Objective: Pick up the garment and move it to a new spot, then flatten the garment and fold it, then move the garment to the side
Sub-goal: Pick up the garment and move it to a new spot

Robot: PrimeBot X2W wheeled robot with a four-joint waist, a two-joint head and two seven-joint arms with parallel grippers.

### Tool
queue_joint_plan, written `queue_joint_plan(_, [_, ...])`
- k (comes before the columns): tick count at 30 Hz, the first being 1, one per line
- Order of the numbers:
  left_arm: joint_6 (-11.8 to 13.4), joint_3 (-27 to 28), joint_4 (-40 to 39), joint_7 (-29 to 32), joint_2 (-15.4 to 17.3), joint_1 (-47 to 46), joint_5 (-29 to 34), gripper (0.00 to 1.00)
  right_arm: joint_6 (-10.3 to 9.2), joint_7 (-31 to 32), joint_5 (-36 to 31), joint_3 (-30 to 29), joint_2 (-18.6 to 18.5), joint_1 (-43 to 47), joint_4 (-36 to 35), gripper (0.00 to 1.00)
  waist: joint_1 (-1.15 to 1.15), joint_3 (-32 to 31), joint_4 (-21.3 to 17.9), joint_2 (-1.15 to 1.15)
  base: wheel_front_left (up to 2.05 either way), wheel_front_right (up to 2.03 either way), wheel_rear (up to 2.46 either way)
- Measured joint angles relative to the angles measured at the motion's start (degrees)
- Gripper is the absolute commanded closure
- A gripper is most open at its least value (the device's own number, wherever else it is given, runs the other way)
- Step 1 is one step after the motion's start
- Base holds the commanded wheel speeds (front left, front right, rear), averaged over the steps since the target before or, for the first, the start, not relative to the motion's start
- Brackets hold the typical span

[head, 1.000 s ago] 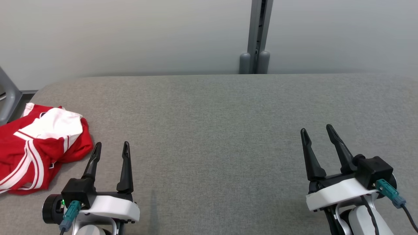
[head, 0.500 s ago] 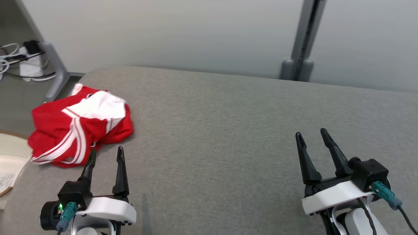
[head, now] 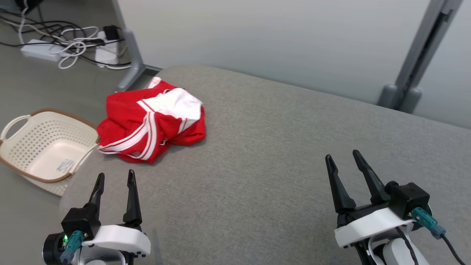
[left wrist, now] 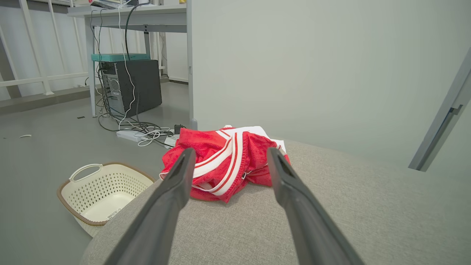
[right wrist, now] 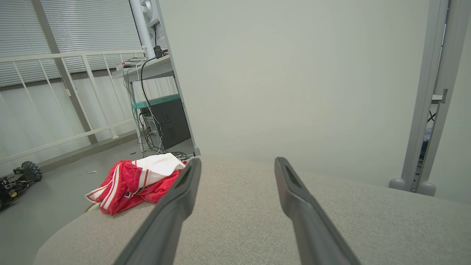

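two claws hover low over a grey, felt-like table (head: 265, 154) with a rounded far-left corner. the left gripper (head: 114, 174) sits at the near left and the right gripper (head: 342, 154) at the near right. each has its long, dark, tapering fingers spread wide with nothing between them. the garment (head: 152, 121) lies crumpled in a soft heap near the table's far-left corner, ahead of the left gripper and touching neither claw. it is bright red cloth with white stripes and a white panel folded on top. its true outline is lost in the folds, so i cannot tell sleeves from legs. on the floor off the table's left edge stands a cream plastic basket (head: 33, 138), perforated, brown-rimmed, with a loop handle. the table edge hides part of it. cables (head: 73, 40) lie tangled on the floor beyond.
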Motion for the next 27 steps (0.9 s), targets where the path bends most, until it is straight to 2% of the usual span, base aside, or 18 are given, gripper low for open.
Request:
queue_joint_plan(4, [-0.04,0.19,0.58,-0.01,0.01,0.40,-0.09,0.00,0.00,0.00,0.48,0.64,0.03,-0.01,0.14,0.00,0.00,-0.79,2.21,0.00,0.00,0.00,0.00])
queue_joint_plan(9, [-0.46,0.53,1.11,-0.01,0.02,0.88,-0.09,0.00,0.00,0.00,0.93,1.02,0.02,0.01,0.21,0.00,0.00,-1.53,3.20,0.00,0.00,0.00,0.00])
queue_joint_plan(18, [-1.02,1.25,1.40,-0.01,0.00,0.59,-0.45,0.00,0.00,0.00,1.29,1.92,0.01,-0.03,0.32,0.00,0.00,-1.22,1.96,0.00,0.00,0.00,0.00])
queue_joint_plan(22, [-4.08,1.20,2.36,0.24,1.22,-1.87,-1.65,0.00,0.00,0.00,1.26,2.48,0.02,-0.22,0.34,0.00,0.00,-0.67,0.98,0.00,0.00,0.00,0.00])
queue_joint_plan(27, [-7.02,1.82,3.22,5.91,4.89,-8.17,-3.91,0.00,0.00,0.00,0.73,2.77,0.02,-0.93,0.30,0.00,0.00,0.51,-0.43,0.00,0.00,0.00,0.00])
